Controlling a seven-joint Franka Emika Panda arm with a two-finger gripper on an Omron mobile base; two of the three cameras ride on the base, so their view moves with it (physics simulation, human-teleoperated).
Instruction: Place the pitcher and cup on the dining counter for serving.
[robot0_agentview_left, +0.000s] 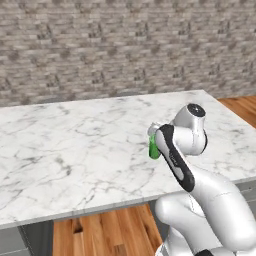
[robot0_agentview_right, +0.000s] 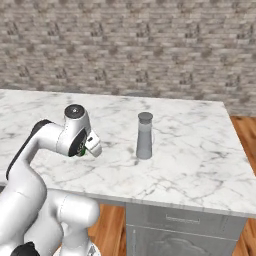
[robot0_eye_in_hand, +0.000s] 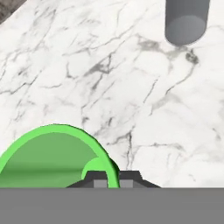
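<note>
The gripper (robot0_eye_in_hand: 113, 178) is pinching the rim of the green cup (robot0_eye_in_hand: 52, 155): in the hand view its two dark fingertips (robot0_eye_in_hand: 97, 180) are sitting together on either side of the green wall, one inside the rim and one outside. The cup is hanging over the white grey-veined dining counter (robot0_agentview_left: 75, 145), within the slab's near edge; whether its base is touching the marble or hovering just above it cannot be told.

In the left base view the cup (robot0_agentview_left: 154, 148) is showing as a sliver of green beside the arm's wrist. In the right base view just a speck of green (robot0_agentview_right: 81, 152) is peeking from under the hand (robot0_agentview_right: 93, 144).

The grey pitcher (robot0_agentview_right: 144, 136) is standing upright on the dining counter with its round flat lid on, apart from the cup. In the hand view the pitcher's lower body (robot0_eye_in_hand: 187, 22) is showing farther across the marble from the cup.
</note>
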